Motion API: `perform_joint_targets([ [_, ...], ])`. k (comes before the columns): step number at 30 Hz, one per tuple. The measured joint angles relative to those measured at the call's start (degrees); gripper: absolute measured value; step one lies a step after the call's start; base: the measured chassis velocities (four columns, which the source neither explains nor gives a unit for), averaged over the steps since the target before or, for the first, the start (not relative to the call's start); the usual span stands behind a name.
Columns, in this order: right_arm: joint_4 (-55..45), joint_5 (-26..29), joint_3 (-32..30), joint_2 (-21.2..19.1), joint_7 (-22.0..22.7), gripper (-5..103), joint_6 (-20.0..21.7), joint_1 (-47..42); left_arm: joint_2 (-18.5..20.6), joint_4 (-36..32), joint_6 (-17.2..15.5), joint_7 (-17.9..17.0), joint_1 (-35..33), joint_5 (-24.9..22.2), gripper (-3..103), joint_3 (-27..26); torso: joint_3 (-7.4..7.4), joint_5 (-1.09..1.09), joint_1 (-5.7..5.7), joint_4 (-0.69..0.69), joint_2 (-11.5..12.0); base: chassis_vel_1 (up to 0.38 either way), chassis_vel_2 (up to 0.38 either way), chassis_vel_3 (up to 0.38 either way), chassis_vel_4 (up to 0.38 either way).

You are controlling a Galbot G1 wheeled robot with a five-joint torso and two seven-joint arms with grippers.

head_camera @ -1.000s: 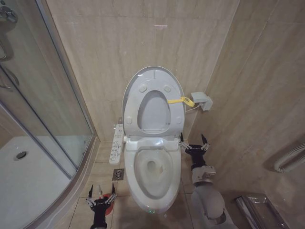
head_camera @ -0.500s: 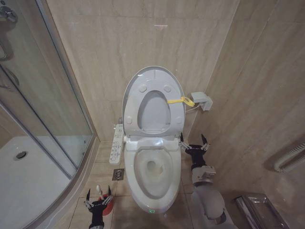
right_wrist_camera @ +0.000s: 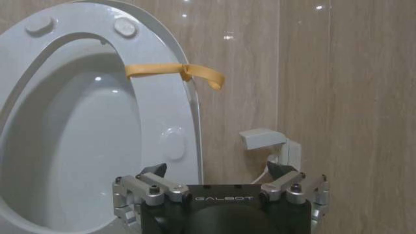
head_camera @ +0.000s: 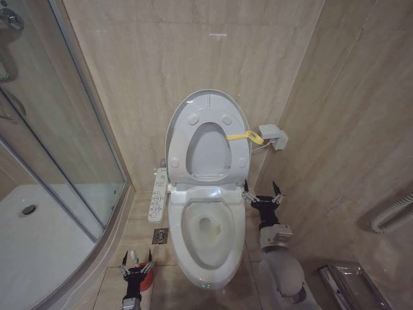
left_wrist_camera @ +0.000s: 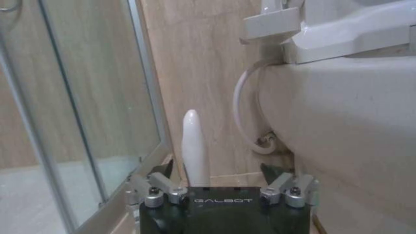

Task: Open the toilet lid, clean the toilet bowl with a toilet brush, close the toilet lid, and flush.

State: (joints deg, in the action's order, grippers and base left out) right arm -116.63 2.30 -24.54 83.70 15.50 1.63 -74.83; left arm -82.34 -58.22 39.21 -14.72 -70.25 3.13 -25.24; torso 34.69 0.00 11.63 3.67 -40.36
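Note:
The toilet lid (head_camera: 208,103) stands upright against the wall with the seat raised in front of it, a yellow strap (head_camera: 246,137) on its right edge. Below lies the open toilet bowl (head_camera: 208,234). The toilet brush (head_camera: 132,256) stands in its red holder (head_camera: 147,278) on the floor left of the bowl. My left gripper (head_camera: 137,268) is open just behind the white handle (left_wrist_camera: 194,145), which rises between the fingers, nearer one of them. My right gripper (head_camera: 261,192) hangs open beside the bowl's right rear; the lid (right_wrist_camera: 165,122) and strap (right_wrist_camera: 175,71) lie ahead of my right gripper (right_wrist_camera: 217,171).
A glass shower enclosure (head_camera: 61,161) curves along the left, close to the brush. A control panel (head_camera: 157,194) sticks out at the toilet's left side. A white wall box (head_camera: 273,136) sits right of the lid. A hose (left_wrist_camera: 242,114) runs behind the bowl. A metal bin (head_camera: 352,284) stands at right.
My left gripper has moved down, so the brush handle's rounded tip now shows beyond it. The right arm has stayed still.

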Motion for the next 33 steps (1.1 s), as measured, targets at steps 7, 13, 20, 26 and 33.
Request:
perform_joint_targets([
  [7,0.0,0.0,0.0,0.0,0.0,100,0.0,0.0,0.0,1.9,2.1,2.7,0.6,-0.1,77,-0.6,0.0,0.0,0.0,0.0,0.0,0.0,0.0,0.0,0.0],
  [13,0.0,0.0,0.0,0.0,0.0,100,0.0,0.0,0.1,2.0,2.6,3.4,0.5,-0.1,50,-0.9,0.0,0.0,0.0,0.0,0.0,0.0,0.0,0.0,0.0],
  [20,0.0,0.0,0.0,0.0,0.0,100,0.0,0.0,0.0,1.6,3.7,3.9,-0.2,-0.1,23,-1.1,0.0,0.0,0.0,0.0,0.0,0.0,0.0,0.0,0.0],
  [26,0.0,0.0,0.0,0.0,0.0,100,0.0,0.0,-0.2,-2.5,3.7,4.0,-2.6,-0.1,19,-1.2,0.0,0.0,0.0,0.0,0.0,0.0,0.0,0.0,0.0],
  [33,0.0,0.0,0.0,0.0,0.0,100,0.0,0.0,-0.1,-14.6,1.8,4.8,-9.5,-0.2,19,-1.7,0.0,0.0,0.0,0.0,0.0,0.0,0.0,0.0,0.0],
])
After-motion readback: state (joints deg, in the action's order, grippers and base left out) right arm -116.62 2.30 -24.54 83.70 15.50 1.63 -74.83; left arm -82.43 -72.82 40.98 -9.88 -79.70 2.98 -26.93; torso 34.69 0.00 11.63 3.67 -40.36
